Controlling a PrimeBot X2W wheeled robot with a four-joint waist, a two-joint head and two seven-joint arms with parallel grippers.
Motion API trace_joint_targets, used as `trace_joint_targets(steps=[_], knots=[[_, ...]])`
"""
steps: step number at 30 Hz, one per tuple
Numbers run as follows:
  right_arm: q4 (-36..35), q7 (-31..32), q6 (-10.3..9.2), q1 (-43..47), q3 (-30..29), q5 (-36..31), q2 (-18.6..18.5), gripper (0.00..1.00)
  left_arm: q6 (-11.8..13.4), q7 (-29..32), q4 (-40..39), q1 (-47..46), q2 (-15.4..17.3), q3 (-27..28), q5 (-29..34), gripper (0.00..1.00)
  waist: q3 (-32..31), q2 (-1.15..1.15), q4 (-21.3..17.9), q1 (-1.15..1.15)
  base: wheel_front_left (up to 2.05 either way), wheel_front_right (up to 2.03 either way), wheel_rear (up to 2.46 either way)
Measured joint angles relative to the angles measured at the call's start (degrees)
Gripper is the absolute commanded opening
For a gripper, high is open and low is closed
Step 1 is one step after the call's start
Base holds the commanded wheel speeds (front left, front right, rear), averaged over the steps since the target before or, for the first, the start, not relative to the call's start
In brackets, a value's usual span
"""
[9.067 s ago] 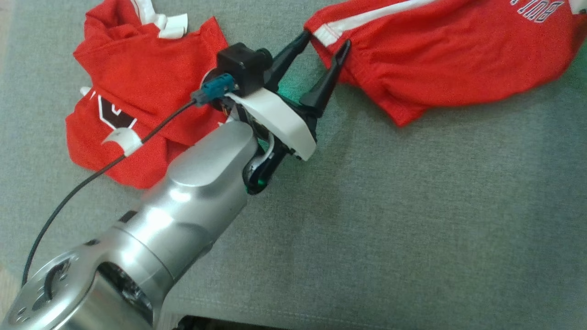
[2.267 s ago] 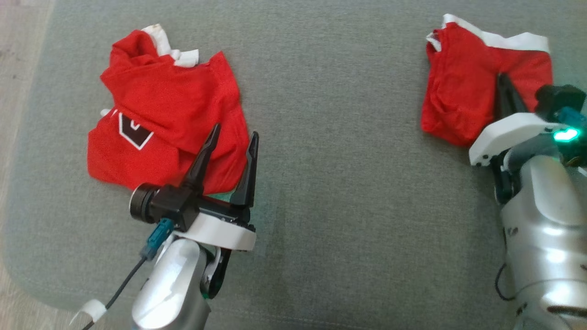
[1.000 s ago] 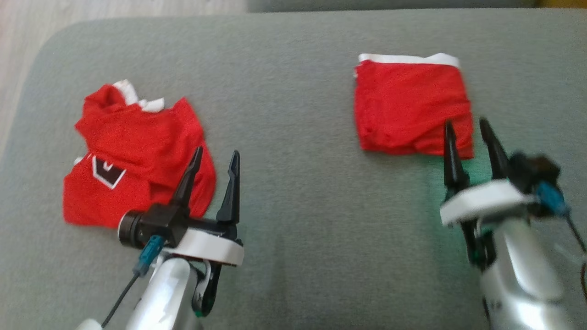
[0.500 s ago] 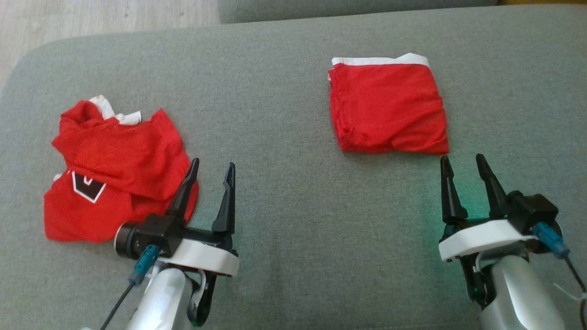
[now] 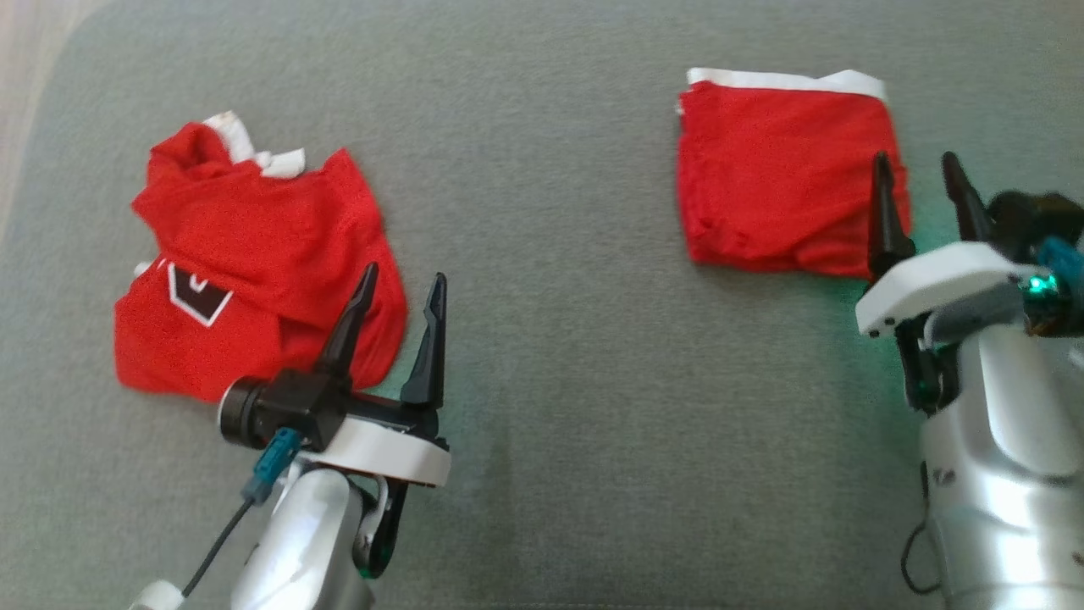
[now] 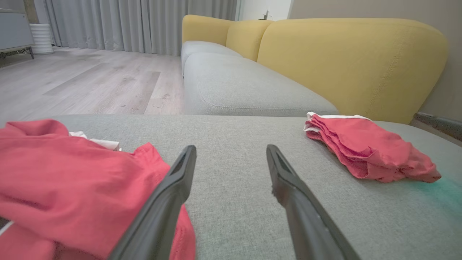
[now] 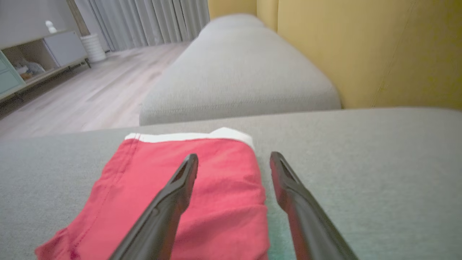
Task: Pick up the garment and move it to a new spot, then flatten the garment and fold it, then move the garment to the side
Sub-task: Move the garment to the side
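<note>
red garment (image 5: 779, 169), folded flat, roughly square

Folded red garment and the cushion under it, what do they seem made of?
Folded red garment: likely a thin mesh-like knit, matte, with a fine dotted texture and limp, rumpled edges. Cushion: gray woven upholstery fabric, matte, with a visible heathered weave.

Soft even daylight, faint shadows; green glow on cushion (image 5: 593, 339); right wrist view blurred, head view grainy.

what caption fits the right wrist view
Open right pincer over the edge of a folded red garment on a grey sofa.
</note>
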Motion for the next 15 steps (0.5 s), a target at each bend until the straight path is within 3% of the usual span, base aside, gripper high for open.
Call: trace_joint_targets(steps=[5, 15], knots=[[8.00, 5.25, 0.00, -5.08, -4.42, -1.69, -0.02, 1.00, 0.11, 0.00, -0.04, -0.34, -0.02, -1.13, -1.15, 1.00, 1.46, 0.00, 2.29, 0.00, 0.00, 0.00, 0.00], [18.48, 9.31, 0.00, -10.96, -11.20, -8.31, -0.91, 1.00, 1.09, 0.00, -0.19, -1.21, -0.03, -2.47, -2.18, 1.00, 3.13, 0.00, 4.35, -0.01, 0.00, 0.00, 0.00]])
